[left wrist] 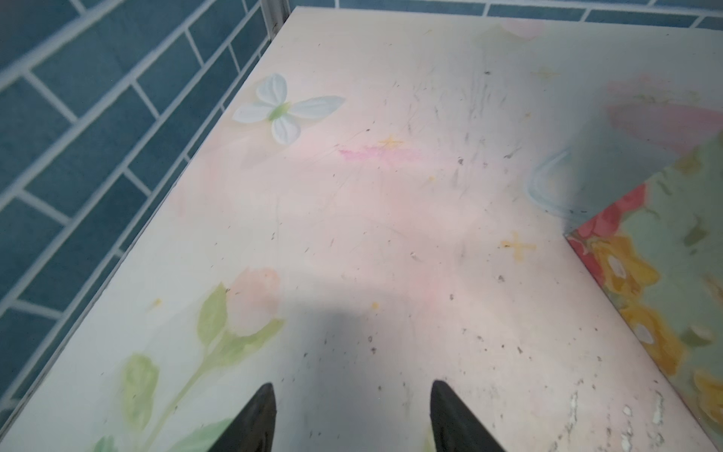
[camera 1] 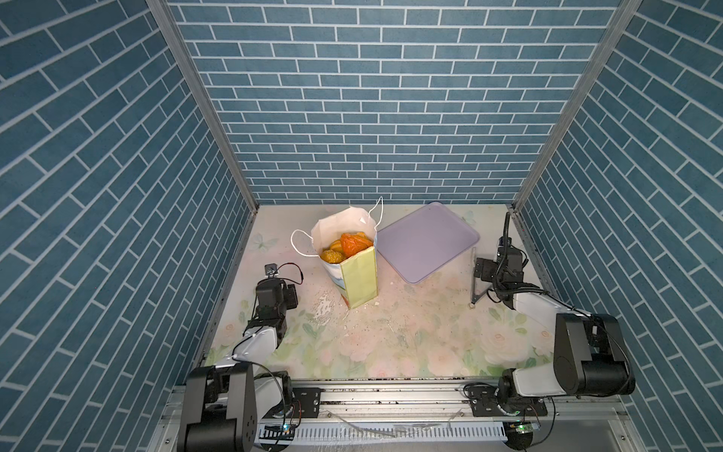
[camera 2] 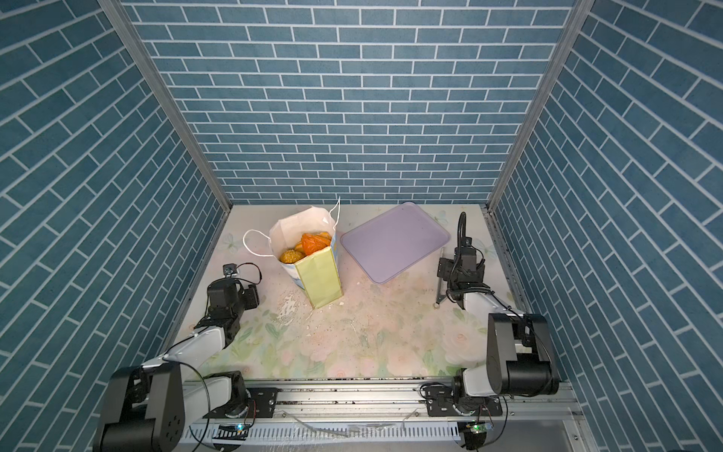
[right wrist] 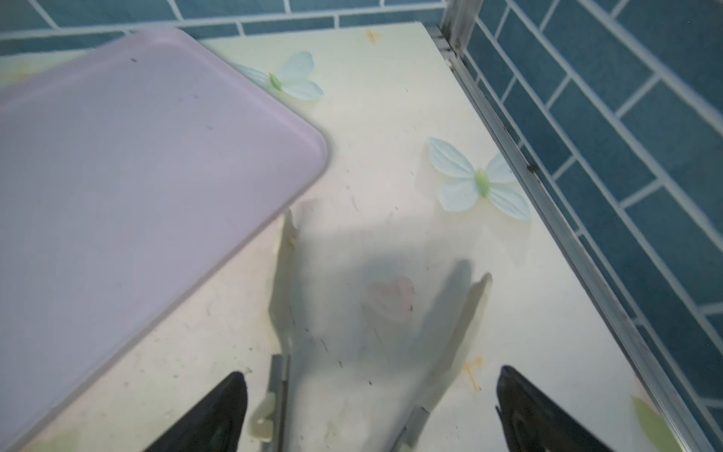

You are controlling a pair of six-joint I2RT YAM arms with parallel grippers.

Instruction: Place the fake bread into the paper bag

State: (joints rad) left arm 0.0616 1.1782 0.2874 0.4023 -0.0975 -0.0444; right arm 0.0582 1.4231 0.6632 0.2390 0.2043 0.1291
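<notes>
All fake bread (camera 1: 348,245) in view: inside the bag. At least three glossy pieces show through the open mouth in both top views: an orange-red croissant-like one on top, a golden round roll beside it and another orange piece between them. None lies on the table or the tray.
Clock face used: the table (camera 1: 391,344) seen from above, with twelve at the back wall and six at the robot's rail.
Paper bag (camera 1: 358,281): stands upright at about eleven o'clock with its mouth open. Its pale green side faces six. One white cord handle (camera 1: 299,242) droops toward nine.
Lilac tray (camera 1: 426,242): at about one o'clock, just beside the bag and turned at an angle. It is flat and bare.
Tongs (camera 1: 474,281): lie on the table at about three o'clock, near the tray's edge. Their arms are spread.
Left gripper (left wrist: 350,387): at about nine o'clock, apart from the bag. Its wrist view shows the jaws standing apart over bare table, with nothing between them.
Right gripper (right wrist: 371,371): at about three o'clock, over the tongs. Its jaws stand very wide. The tong arms lie between them, and a gap shows on each side, so the tongs look let go rather than gripped.
Table litter: pale crumbs and flakes (camera 1: 324,313) scattered around six and seven o'clock of the bag. None is bread.
Progress: the task looks finished or all but finished, because every pastry that can be seen is bagged.
Left to do: as far as the pictures show, nothing but drawing the arms back. How many pieces lie deeper in the bag cannot be told.
</notes>
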